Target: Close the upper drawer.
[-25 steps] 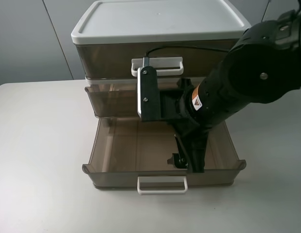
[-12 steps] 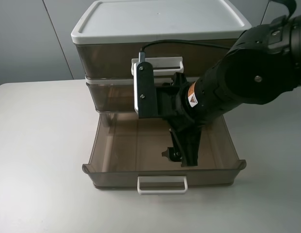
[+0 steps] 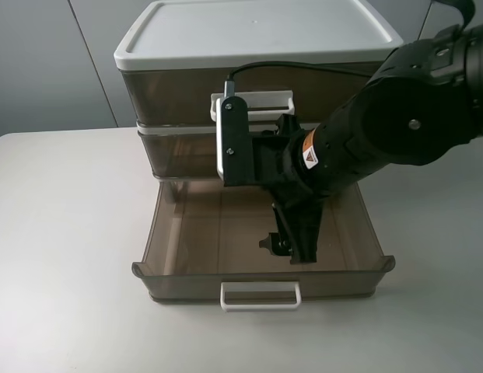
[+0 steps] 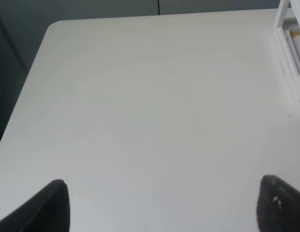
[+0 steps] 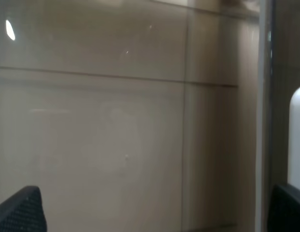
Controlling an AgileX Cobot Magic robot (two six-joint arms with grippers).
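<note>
The upper drawer point(image 3: 183, 151) is the smoky brown middle tier of the cabinet. Its front stands almost flush under the taller top drawer point(image 3: 171, 97). My right arm hides its white handle. My right gripper point(image 3: 292, 237) hangs in front of it, fingers pointing down over the open lowest drawer point(image 3: 167, 233). In the right wrist view the gripper point(image 5: 154, 212) is open, close against brown translucent plastic point(image 5: 116, 121). My left gripper point(image 4: 166, 208) is open and empty over the bare table point(image 4: 150, 96); it does not show in the exterior view.
The lowest drawer is pulled far out, its white loop handle point(image 3: 260, 295) toward the table's front. The top drawer's wide white handle point(image 3: 264, 99) shows above my arm. A white frame point(image 4: 291, 43) stands at the edge of the left wrist view.
My right arm moved toward the cabinet and the upper drawer slid back in under the top drawer. In the last half second almost nothing has moved.
</note>
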